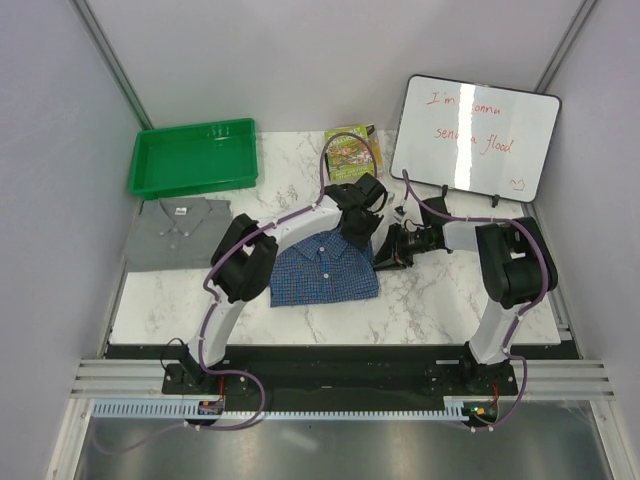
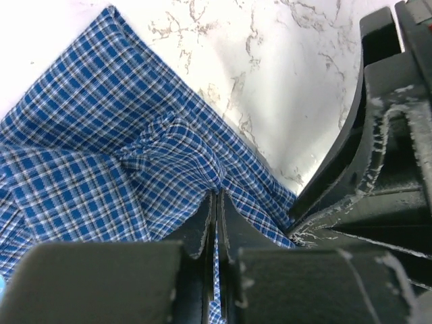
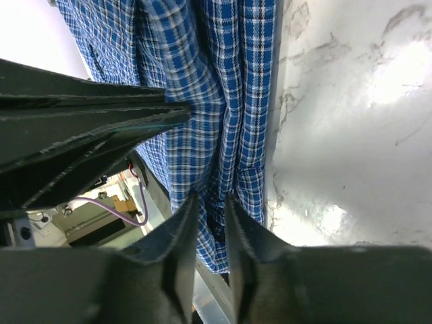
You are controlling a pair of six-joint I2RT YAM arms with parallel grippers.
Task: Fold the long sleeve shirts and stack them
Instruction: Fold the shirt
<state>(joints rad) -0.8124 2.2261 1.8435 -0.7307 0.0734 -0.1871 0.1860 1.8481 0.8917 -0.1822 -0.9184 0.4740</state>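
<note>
The blue checked long sleeve shirt (image 1: 325, 268) lies folded on the marble table (image 1: 450, 305), collar toward the back. At its far right corner both grippers meet. My left gripper (image 2: 217, 197) (image 1: 358, 236) is shut on a pinched ridge of the blue cloth (image 2: 101, 155), and a strip of check shows between its fingers. My right gripper (image 3: 210, 199) (image 1: 388, 250) comes in low from the right. Its jaws stand narrowly apart with a bunched fold of the shirt's edge (image 3: 216, 81) filling the gap. The grey long sleeve shirt (image 1: 180, 232) lies folded at the left.
A green tray (image 1: 193, 157) sits at the back left. A whiteboard (image 1: 475, 135) on a stand leans at the back right, with a small printed packet (image 1: 350, 150) beside it. Grey walls close in both sides.
</note>
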